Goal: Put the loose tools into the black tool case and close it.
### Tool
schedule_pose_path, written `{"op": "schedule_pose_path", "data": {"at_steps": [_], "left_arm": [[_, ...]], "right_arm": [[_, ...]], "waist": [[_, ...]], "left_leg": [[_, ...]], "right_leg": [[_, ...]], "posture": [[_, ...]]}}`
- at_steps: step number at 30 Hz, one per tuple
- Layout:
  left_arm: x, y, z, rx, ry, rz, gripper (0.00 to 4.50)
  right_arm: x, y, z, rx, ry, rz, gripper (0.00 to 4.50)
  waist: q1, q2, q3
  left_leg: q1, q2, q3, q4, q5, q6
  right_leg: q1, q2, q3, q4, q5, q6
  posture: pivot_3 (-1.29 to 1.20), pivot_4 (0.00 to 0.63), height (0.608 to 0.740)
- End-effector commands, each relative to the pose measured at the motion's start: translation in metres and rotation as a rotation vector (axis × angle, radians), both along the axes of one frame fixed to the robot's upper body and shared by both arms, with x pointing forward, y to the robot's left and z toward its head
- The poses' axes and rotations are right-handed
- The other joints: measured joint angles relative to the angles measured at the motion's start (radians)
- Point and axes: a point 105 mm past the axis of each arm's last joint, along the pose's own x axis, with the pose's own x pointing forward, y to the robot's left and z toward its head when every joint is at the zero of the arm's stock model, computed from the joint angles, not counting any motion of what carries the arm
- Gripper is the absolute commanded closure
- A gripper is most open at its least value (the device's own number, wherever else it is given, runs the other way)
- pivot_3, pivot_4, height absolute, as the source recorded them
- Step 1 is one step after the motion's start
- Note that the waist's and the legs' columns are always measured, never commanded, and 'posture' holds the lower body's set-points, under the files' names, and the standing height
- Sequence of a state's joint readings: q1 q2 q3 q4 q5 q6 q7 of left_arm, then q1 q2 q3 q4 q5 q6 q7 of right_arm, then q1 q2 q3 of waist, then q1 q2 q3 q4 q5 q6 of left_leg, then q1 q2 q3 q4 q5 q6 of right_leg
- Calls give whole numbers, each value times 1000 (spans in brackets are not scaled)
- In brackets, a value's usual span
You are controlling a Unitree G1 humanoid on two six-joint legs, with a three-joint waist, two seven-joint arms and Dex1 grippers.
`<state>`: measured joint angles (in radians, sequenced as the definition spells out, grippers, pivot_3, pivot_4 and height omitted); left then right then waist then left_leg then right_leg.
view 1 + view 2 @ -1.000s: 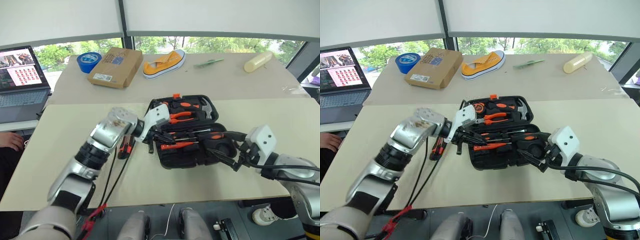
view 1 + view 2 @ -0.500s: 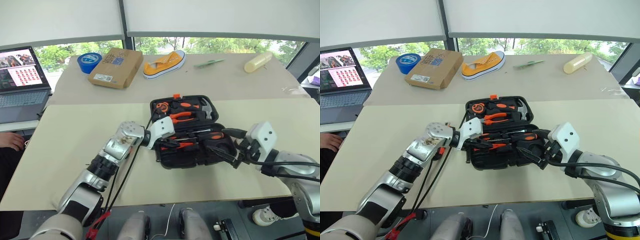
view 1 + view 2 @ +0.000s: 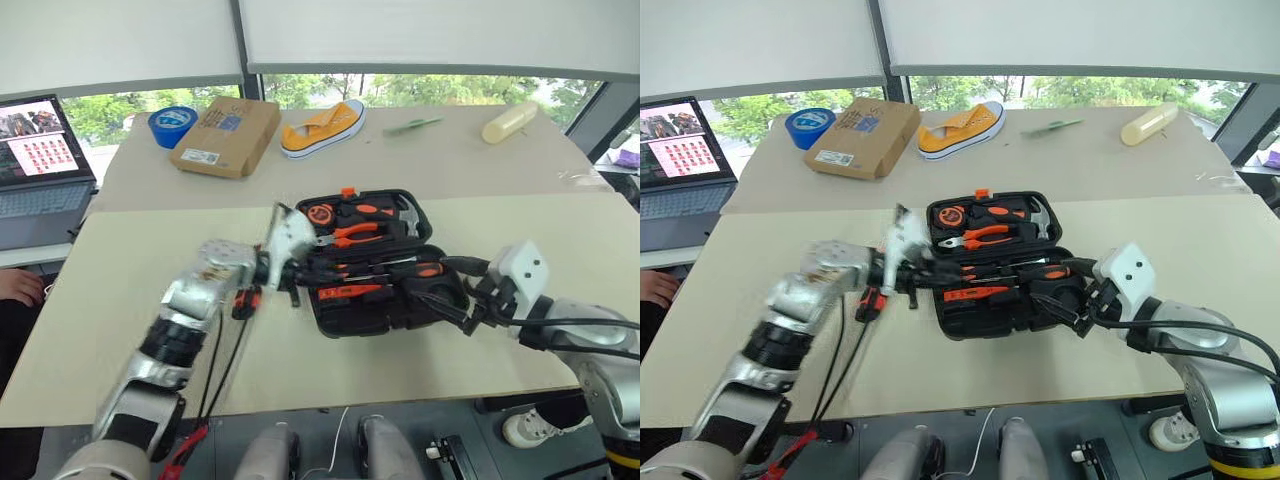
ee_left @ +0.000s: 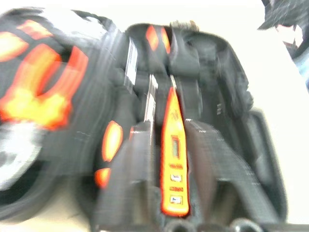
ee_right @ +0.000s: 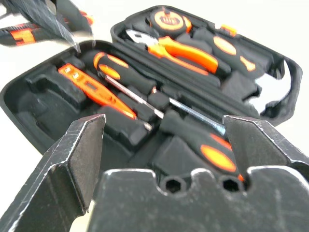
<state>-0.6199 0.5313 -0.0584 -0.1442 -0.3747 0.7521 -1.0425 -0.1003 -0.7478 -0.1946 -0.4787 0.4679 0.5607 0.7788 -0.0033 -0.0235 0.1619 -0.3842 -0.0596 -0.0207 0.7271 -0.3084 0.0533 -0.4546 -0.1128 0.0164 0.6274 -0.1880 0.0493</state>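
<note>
Nearest me, the right fingers (image 5: 72, 159) were spread wide and empty at the right end of the case (image 3: 372, 312), pointing along its near half. That half already held two screwdrivers (image 5: 126, 83) in their slots, shafts running along the length of the case, with an orange tester pen (image 4: 174, 159) beside them.

The piece that mattered lay on the worktop (image 3: 120, 300) just left of the case: one loose tool (image 3: 246, 299), black and orange (I took it for the knife, though it was too small to be sure). It sat half under the left wrist, long axis running roughly from near to far, so crosswise to the slots. The left fingers (image 3: 296, 283) were at the left end of the case, just right of that tool; I could not tell whether they were spread or pressed together, but they held nothing. I judged the left arm much the nearer; the right had the whole case between it and the tool.

Farther back, the open lid held pliers (image 3: 352, 233), a hammer (image 3: 408, 212) and a tape measure (image 3: 320, 213). Beyond were a cardboard box (image 3: 225, 135), a shoe (image 3: 322, 128) and a laptop (image 3: 40, 170).
</note>
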Motion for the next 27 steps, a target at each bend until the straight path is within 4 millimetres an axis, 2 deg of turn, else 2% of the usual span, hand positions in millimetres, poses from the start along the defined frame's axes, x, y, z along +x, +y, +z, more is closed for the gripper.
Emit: {"op": "schedule_pose_path", "data": {"at_steps": [1, 3, 5, 7, 8, 12, 15, 18, 21, 24, 27], "left_arm": [[-15, 51, 9, 16, 10, 194, 1541], [-21, 79, 2, 68, 28, 323, 758], [-31, 116, -13, 128, 85, 483, 28], [-41, 137, -24, 187, 119, 571, 28], [-44, 140, -27, 200, 132, 593, 28], [-40, 127, -26, 190, 173, 610, 28], [-23, 115, -26, 191, 213, 691, 28], [-12, 93, -27, 182, 297, 737, 28], [-11, 82, -37, 271, 349, 755, 28], [-9, 80, -47, 327, 370, 772, 28], [-10, 81, -66, 424, 410, 779, 28]], "right_arm": [[-6, 14, 12, 17, -3, 125, 0], [-8, 20, 15, 18, 1, 179, 0], [-10, 30, 22, 32, -4, 256, 0], [-12, 36, 28, 40, -6, 308, 0], [-13, 37, 29, 39, -4, 325, 0], [-11, 40, 30, 27, -4, 339, 0], [-10, 41, 29, 22, -5, 336, 0], [-12, 41, 26, 18, -7, 327, 0], [-14, 43, 23, 19, -13, 308, 0], [-14, 43, 21, 15, -28, 287, 0], [-13, 43, 17, 8, -44, 255, 0]], "waist": [[-7, 0, 0], [-11, 1, 0], [-11, 0, 0], [-10, 0, 0], [-7, 0, 0], [24, -1, 1], [32, -1, 1], [30, -1, 0], [15, -1, 0], [0, -2, 0], [-5, -1, 0]], "left_leg": [[1, 0, 0, -1, 0, 0], [3, 0, 0, -5, 0, -1], [4, 0, 0, -7, 1, -2], [4, 0, 0, -7, 1, -2], [4, 0, 0, -8, 1, -2], [4, -2, -2, -8, 1, -3], [5, -3, -4, -7, 1, -4], [6, -5, -5, -7, 2, -5], [6, -5, -5, -7, 3, -6], [7, -5, -5, -12, 3, -7], [6, -5, -5, -14, 4, -9]], "right_leg": [[0, 0, 0, 0, 0, 0], [0, 0, 0, 0, 0, 0], [0, 0, 0, -1, 0, 0], [0, 0, 0, -1, 0, 0], [0, 0, 0, -3, 0, 0], [2, -3, -3, -4, 0, -1], [5, -4, -4, -4, 0, -1], [6, -4, -3, -2, 1, -1], [6, -3, -3, 0, 1, -1], [2, -2, 1, 0, 1, -1], [-1, -1, 1, 0, 1, -1]], "posture": [[0, 150, 735], [0, 150, 735], [0, 150, 735], [0, 150, 735], [0, 150, 735], [0, 150, 735], [0, 150, 735], [0, 150, 735], [0, 150, 735], [0, 150, 735], [0, 150, 735]]}}
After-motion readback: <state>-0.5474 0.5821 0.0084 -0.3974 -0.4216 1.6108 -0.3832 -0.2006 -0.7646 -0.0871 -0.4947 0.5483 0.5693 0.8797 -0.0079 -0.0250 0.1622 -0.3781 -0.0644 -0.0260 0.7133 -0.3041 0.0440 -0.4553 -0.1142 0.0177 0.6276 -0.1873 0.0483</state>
